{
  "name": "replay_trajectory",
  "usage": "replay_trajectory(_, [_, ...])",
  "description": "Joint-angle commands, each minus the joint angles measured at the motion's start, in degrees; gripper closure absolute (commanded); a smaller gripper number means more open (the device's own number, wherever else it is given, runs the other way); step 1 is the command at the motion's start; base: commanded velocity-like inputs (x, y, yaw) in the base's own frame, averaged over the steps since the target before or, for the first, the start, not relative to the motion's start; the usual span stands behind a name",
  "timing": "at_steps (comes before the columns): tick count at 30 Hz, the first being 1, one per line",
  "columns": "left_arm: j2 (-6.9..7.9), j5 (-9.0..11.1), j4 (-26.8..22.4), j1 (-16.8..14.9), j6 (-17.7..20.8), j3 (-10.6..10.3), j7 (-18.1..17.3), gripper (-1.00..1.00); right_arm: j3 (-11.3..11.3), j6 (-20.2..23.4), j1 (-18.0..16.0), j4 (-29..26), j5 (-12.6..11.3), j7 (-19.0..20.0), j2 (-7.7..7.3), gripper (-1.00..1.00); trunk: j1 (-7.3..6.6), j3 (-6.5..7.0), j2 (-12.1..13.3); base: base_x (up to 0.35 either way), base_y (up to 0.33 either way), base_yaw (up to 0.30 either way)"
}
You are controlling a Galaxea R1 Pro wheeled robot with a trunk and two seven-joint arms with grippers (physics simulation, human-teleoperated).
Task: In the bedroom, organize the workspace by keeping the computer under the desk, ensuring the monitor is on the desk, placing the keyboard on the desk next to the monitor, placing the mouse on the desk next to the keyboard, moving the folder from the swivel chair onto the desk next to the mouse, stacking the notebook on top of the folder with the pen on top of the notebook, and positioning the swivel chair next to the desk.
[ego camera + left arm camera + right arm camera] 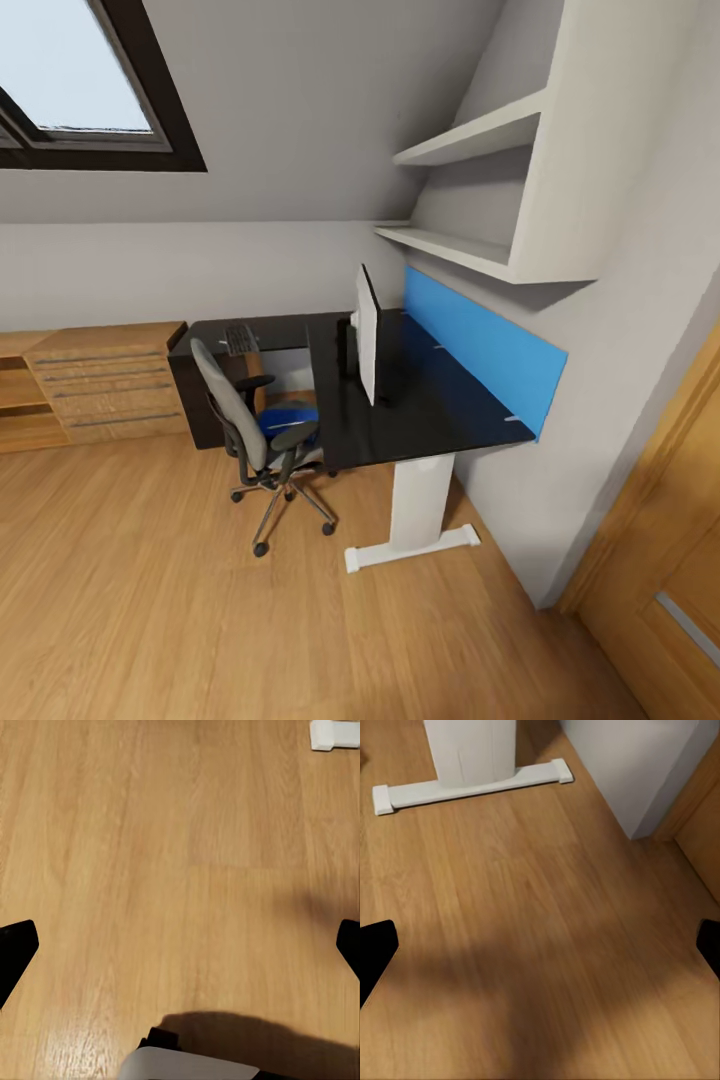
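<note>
The glossy black L-shaped desk (420, 410) stands in the corner on a white leg (415, 500). On it the monitor (368, 335) stands edge-on to me. The keyboard (240, 338) lies on the desk's far left wing. The grey swivel chair (235, 410) is pulled up to the desk's inner side, with the blue folder (290, 420) on its seat. The computer, mouse, notebook and pen are hidden or too small to tell. My left gripper (180, 945) and right gripper (540, 945) both hang open over bare wooden floor, well short of the desk.
A blue wall panel (485, 350) runs behind the desk, with white shelves (480, 190) above. A light wooden cabinet (100, 385) stands at the left. A wooden door (665, 560) is at the right. The desk's white foot (472, 787) lies ahead of the right gripper.
</note>
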Motion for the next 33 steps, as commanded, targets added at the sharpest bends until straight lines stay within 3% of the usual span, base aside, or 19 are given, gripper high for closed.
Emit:
replay_trajectory(1, [-0.02, 0.34, -0.05, 0.0, -0.09, 0.05, -0.02, -1.0, 0.38, -0.17, -0.03, 0.03, -0.46, -0.11, 0.0, -1.0, 0.02, -0.06, -0.04, 0.102, 0.058, 0.012])
replay_trajectory(12, [-0.02, 0.34, -0.08, 0.0, -0.19, 0.08, -0.01, -1.0, 0.47, -0.07, -0.03, 1.27, -0.47, -0.11, 0.1, -1.0, 0.02, -0.06, -0.04, 0.039, 0.015, 0.191])
replay_trajectory(33, [-0.11, 0.34, -0.05, 0.0, -0.35, -0.11, -0.05, -1.0, 0.48, -0.07, -0.03, 1.62, -0.38, -0.03, 0.07, -1.0, 0.02, -0.24, -0.04, 0.282, 0.157, 0.271])
